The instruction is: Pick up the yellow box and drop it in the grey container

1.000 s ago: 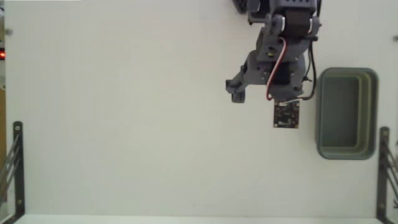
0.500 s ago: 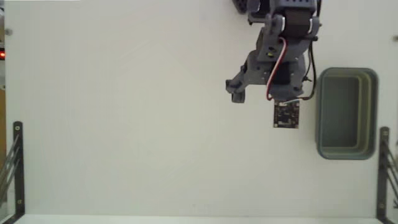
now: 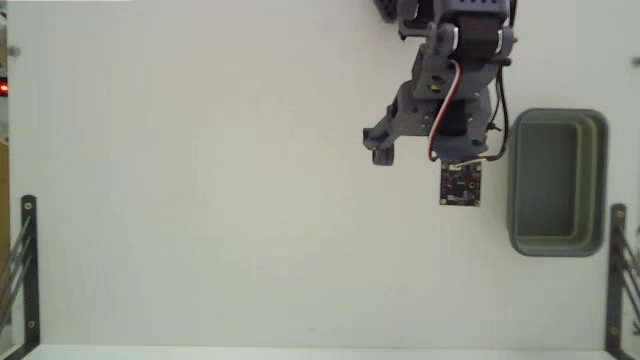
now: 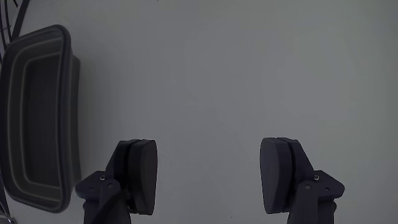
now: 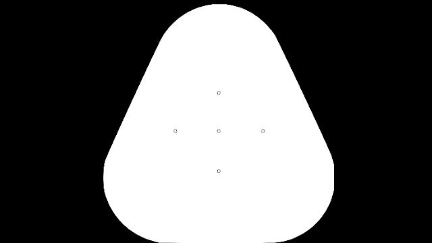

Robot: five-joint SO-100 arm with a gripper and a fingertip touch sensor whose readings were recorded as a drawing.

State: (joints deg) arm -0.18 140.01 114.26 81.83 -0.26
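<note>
No yellow box shows in either view. There is one grey container (image 3: 557,182), empty, at the right of the white table (image 3: 200,200) in the fixed view and at the left edge of the wrist view. The one gripper (image 4: 208,177) is wide open above bare table and holds nothing. The fixed view shows the arm (image 3: 445,90) and black brackets (image 3: 22,265) at the table's lower corners.

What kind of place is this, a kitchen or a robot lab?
Probably a robot test table: a plain white tabletop, a small robot arm, and a grey tub. No kitchen things show.
</note>
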